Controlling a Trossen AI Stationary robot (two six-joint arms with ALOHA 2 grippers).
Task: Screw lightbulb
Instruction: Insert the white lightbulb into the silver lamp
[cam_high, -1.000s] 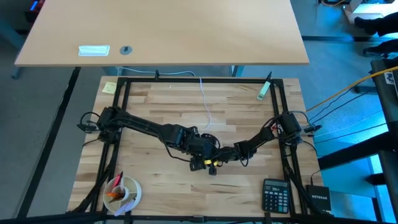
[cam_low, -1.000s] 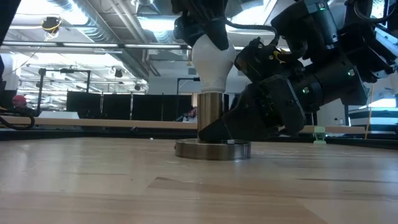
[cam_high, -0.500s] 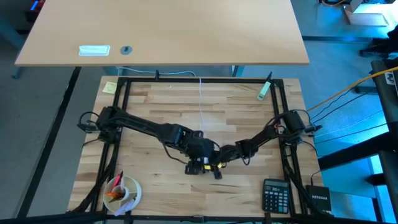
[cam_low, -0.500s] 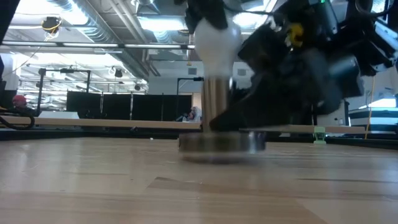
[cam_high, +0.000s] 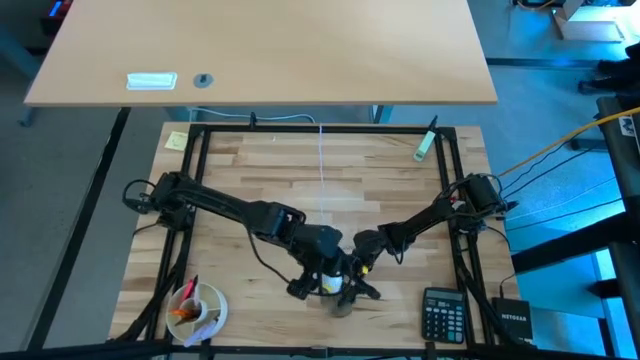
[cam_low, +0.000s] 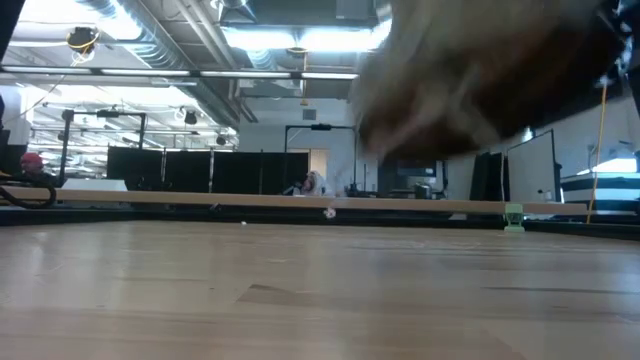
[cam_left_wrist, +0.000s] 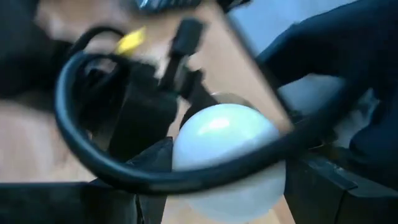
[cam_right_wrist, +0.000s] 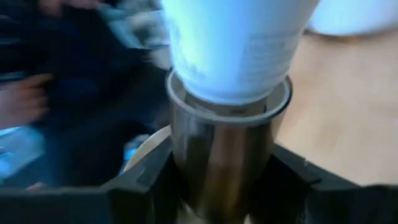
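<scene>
The white lightbulb (cam_left_wrist: 224, 146) sits with its neck (cam_right_wrist: 230, 50) in the tilted silvery tube of the metal socket (cam_right_wrist: 221, 162). Both are near the table's near edge, in the middle (cam_high: 333, 285). My left gripper (cam_high: 326, 277) is shut on the bulb. My right gripper (cam_high: 354, 287) is shut on the socket's tube. The socket's white cord (cam_high: 322, 150) runs toward the far edge. In the low view only a blurred dark mass (cam_low: 480, 70) shows, above the table top. My left gripper pinches the bulb's round glass (cam_left_wrist: 186, 149) between its two fingers, one on each side. A black cable crosses in front of the bulb. My right gripper pinches the socket's tilted tube (cam_right_wrist: 186, 155) between its two fingers, just below the bulb's neck. The tube is tilted in the hold.
A calculator (cam_high: 441, 312) lies at the near right and a cup with tools (cam_high: 197, 308) at the near left. A green pen-like thing (cam_high: 425, 143) and a yellow note (cam_high: 176, 141) lie at the far corners. Black frame rails (cam_high: 196, 200) run along the table's sides.
Both grippers have gone toward the table's near edge, taking the bulb and socket along. The socket's base has left the spot where it stood and no longer shows on the table in the low view. The white cord has been drawn straighter.
</scene>
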